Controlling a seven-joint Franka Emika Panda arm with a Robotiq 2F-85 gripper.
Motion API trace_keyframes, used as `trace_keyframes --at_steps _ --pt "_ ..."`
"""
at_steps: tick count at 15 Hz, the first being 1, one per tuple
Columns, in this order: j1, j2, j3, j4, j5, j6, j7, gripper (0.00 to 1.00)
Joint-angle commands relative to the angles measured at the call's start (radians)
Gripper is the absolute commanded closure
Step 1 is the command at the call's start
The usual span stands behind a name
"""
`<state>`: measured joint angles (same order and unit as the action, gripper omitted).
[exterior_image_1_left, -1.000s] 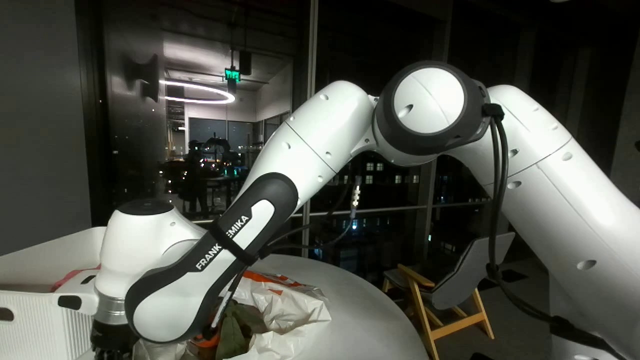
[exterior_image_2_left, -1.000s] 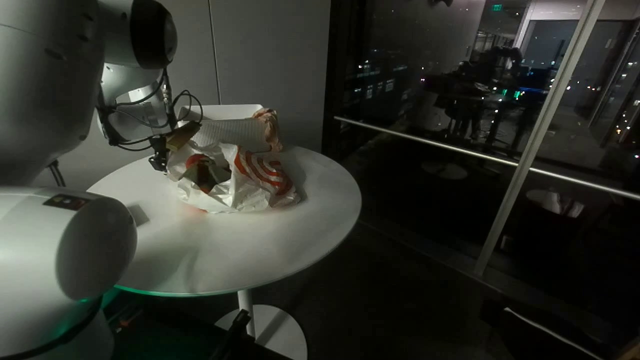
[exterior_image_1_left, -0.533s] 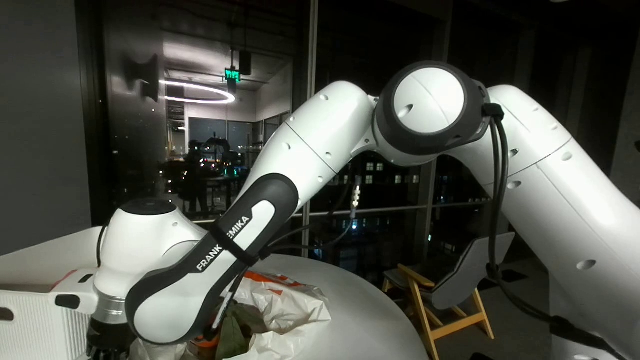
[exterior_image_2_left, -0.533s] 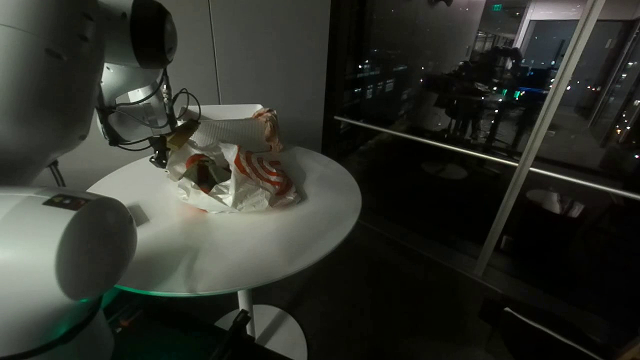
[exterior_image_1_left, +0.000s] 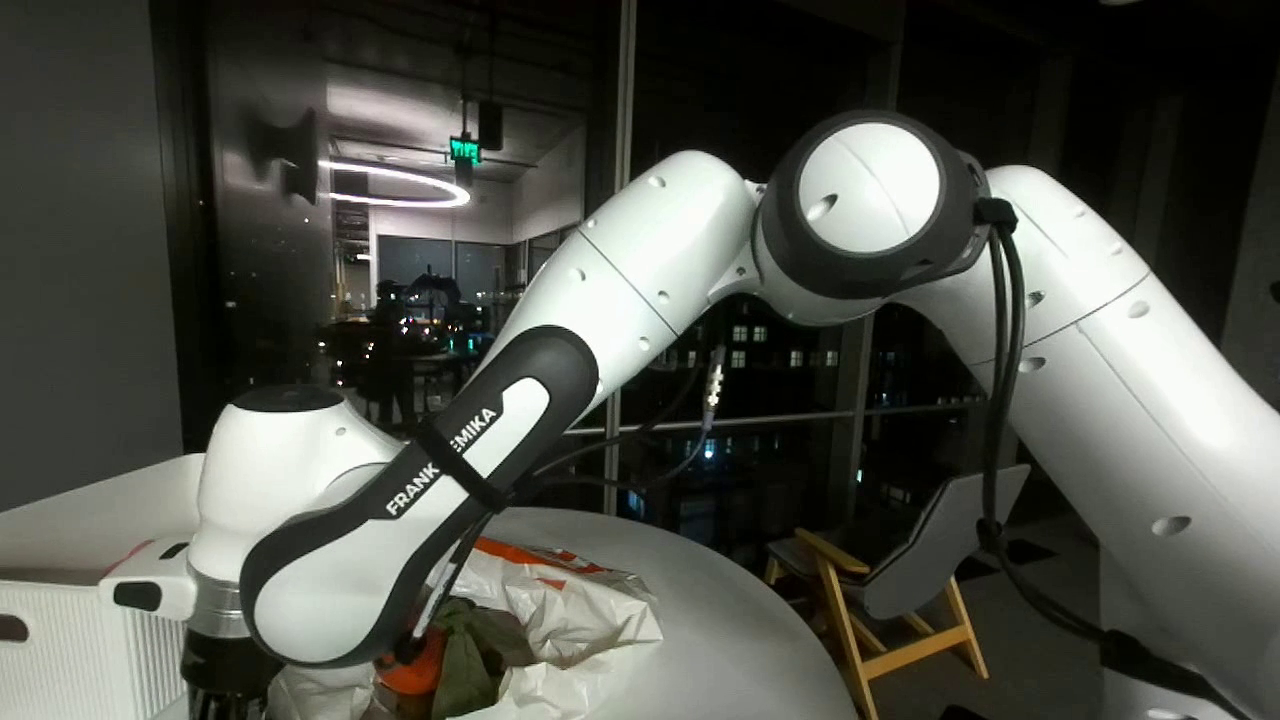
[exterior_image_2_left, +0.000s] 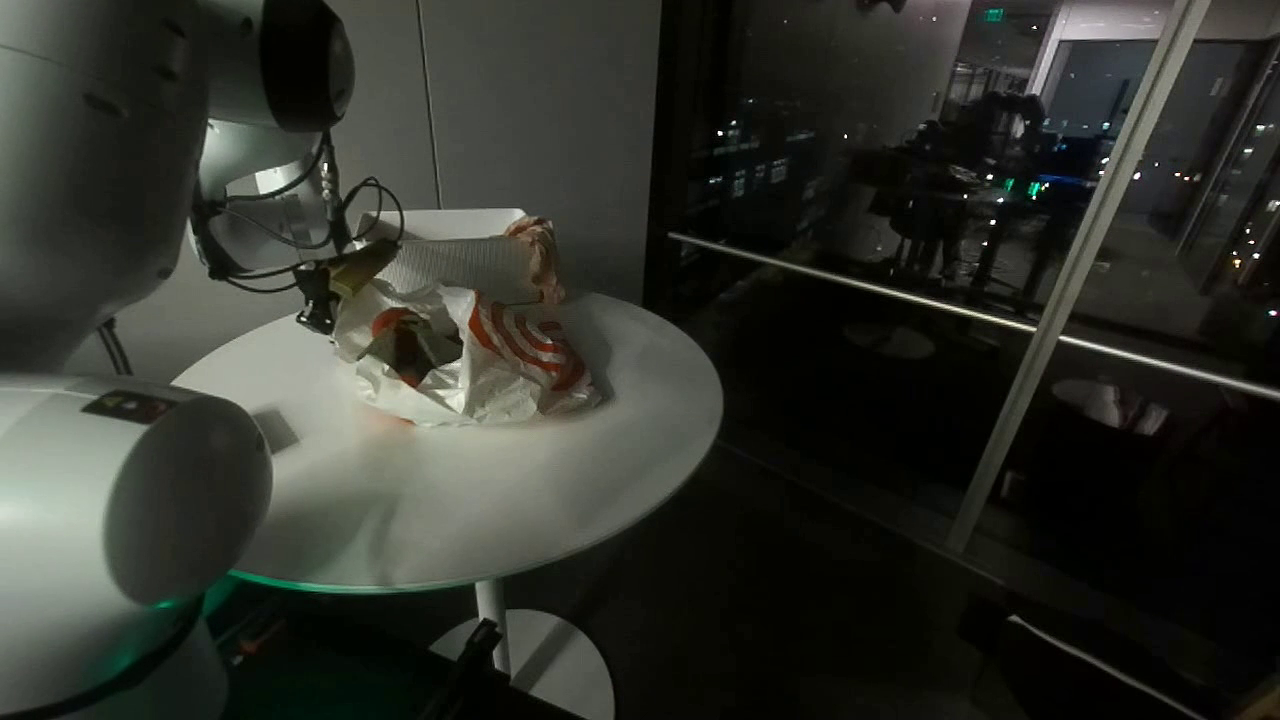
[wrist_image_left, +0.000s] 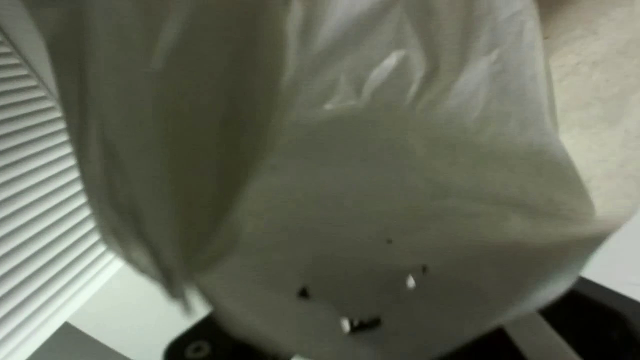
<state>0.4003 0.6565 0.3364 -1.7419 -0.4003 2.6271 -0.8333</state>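
White bag with red curved stripes, black tool, white ribbed box, white table, grey-and-tan chair

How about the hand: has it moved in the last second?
Barely: in both exterior views the hand sits at about the same place against the white box as before.

We count one white plastic bag. In its open mouth we see one orange-red item and one olive-green item. Under it there is one round white table; near it, one ribbed white bin and one pinkish cloth; at its edge, one gripper on one robot arm. Well apart from it we find one wood-framed chair.
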Motion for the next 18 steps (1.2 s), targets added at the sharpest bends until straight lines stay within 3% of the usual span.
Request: trace_keyframes --at_steps 1,4,8,18 --pt "-0.046 -0.089 0.066 -0.042 0.102 -0.169 -0.034 0.92" --pt "-0.089 -0.157 0.123 -0.05 0.22 -0.31 -0.087 0.91" --pt "-0.127 -0.245 0.149 -0.048 0.374 -0.429 -0.146 0.93" --pt "-0.172 -0.499 0.112 -0.114 0.616 -0.44 -0.204 0.92"
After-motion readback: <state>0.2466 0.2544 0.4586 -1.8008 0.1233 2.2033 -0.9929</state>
